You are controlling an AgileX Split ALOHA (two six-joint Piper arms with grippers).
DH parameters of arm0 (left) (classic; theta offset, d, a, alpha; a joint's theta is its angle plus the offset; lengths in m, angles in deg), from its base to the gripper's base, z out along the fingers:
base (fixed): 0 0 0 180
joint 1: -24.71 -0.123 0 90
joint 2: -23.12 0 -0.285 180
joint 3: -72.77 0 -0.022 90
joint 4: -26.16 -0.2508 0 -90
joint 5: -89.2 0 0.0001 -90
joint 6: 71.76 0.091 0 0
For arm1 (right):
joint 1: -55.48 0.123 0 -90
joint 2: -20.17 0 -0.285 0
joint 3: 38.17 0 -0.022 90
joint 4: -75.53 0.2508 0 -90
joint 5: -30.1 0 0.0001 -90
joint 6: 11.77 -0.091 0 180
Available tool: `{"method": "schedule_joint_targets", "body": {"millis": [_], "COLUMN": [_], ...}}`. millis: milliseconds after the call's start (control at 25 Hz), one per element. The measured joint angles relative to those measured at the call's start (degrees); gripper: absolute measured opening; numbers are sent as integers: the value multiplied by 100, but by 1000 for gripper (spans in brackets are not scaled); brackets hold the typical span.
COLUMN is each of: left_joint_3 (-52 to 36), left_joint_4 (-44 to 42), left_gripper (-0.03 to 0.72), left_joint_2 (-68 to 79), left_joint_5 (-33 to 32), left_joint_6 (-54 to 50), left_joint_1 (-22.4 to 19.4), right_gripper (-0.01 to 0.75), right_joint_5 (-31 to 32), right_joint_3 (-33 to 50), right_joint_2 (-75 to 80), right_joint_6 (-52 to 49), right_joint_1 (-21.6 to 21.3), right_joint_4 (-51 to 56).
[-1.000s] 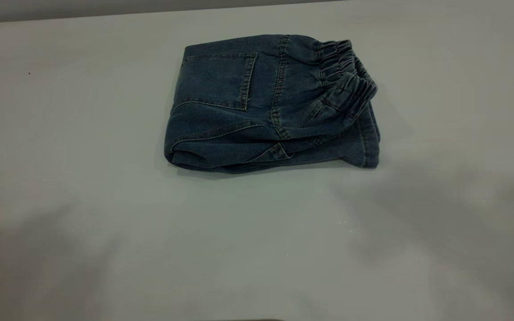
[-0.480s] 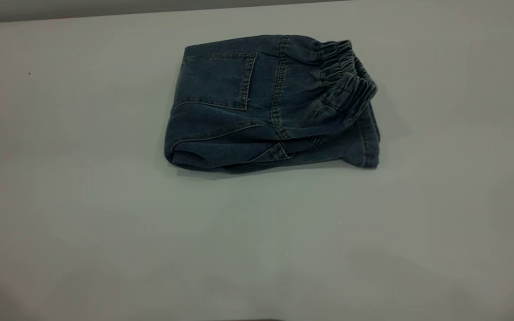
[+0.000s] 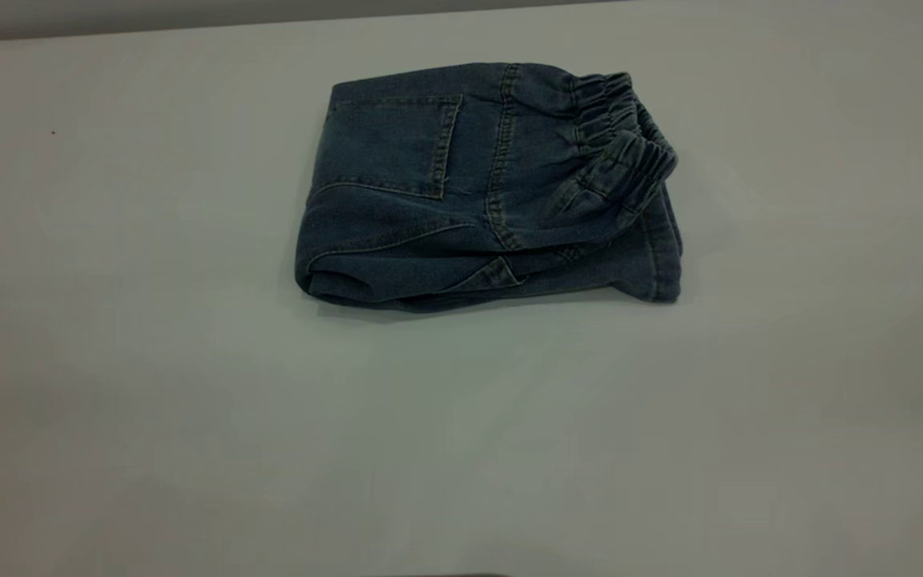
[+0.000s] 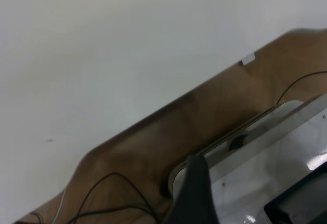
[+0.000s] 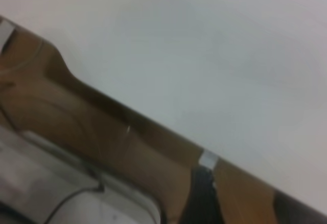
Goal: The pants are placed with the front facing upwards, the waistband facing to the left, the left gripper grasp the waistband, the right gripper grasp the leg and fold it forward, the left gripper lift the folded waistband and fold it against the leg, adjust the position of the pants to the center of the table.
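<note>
the pants (image 3: 487, 188) lie folded on the table (image 3: 189, 385), toward its far side, waistband (image 3: 622, 132) on top at their right end. neither gripper appears beside them, and the left one is open, the right one partly open.

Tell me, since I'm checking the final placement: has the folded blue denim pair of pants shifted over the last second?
No. The folded blue denim pants sit in the same spot on the white table, judged against its far edge.
</note>
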Motion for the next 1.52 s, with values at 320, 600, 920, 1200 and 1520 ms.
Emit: {"method": "schedule_joint_targets", "body": {"millis": [320,600,920,1200,1520], "left_joint_3": [-629,-683,-752,-752,-752], "left_joint_4": [-19,-445,-642,-661,-661], "left_gripper": [574,574,574,574,574], "left_joint_2": [-514,-642,-642,-642,-642], "left_joint_5": [87,264,319,319,319], "left_joint_6": [0,12,12,12,12], "left_joint_1": [0,0,0,0,0], "right_gripper": [476,476,476,476,476], "right_joint_5": [-380,-380,-380,-384,-384], "right_joint_3": [506,513,513,529,529], "right_joint_2": [-592,-592,-592,-592,-592], "right_joint_6": [-95,-95,-95,-95,-95], "right_joint_1": [0,0,0,0,0], "right_joint_4": [6,6,6,6,6]}}
